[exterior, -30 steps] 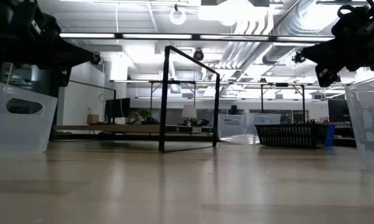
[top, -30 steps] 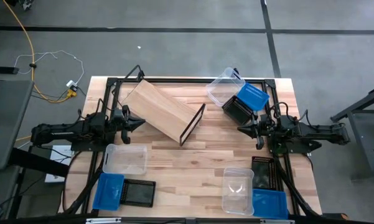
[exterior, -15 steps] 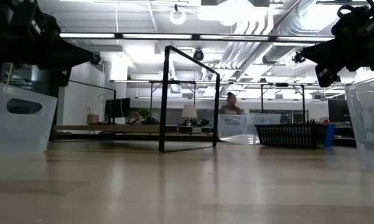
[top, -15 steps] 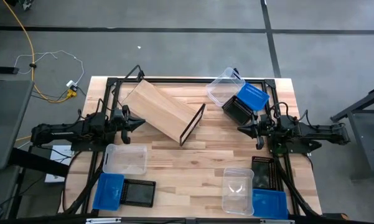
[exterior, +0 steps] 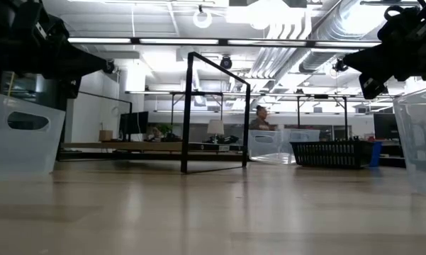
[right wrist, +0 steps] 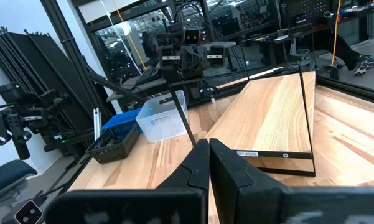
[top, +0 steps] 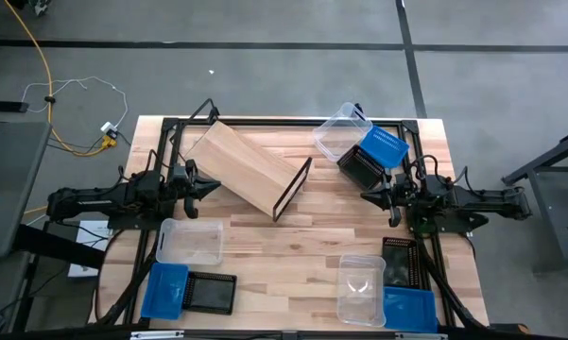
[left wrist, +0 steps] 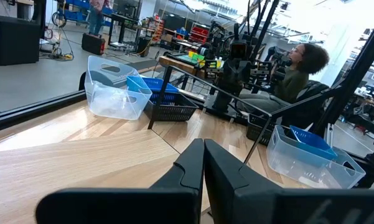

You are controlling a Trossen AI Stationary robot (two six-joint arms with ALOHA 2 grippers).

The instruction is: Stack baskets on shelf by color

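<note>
Nothing is stacked yet: the shelf (top: pixel 250 168) stands skewed at the back of the surface (top: pixel 302 236), while the baskets (top: pixel 359 151) sit in three clusters near its edges. The left gripper (top: pixel 211 186) and right gripper (top: pixel 367 195) hover empty, fingers pressed together. The shelf's skewed opening could catch a basket. The middle offers open room.

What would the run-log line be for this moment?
left gripper: shut, empty | right gripper: shut, empty | shelf: no baskets in it
</note>
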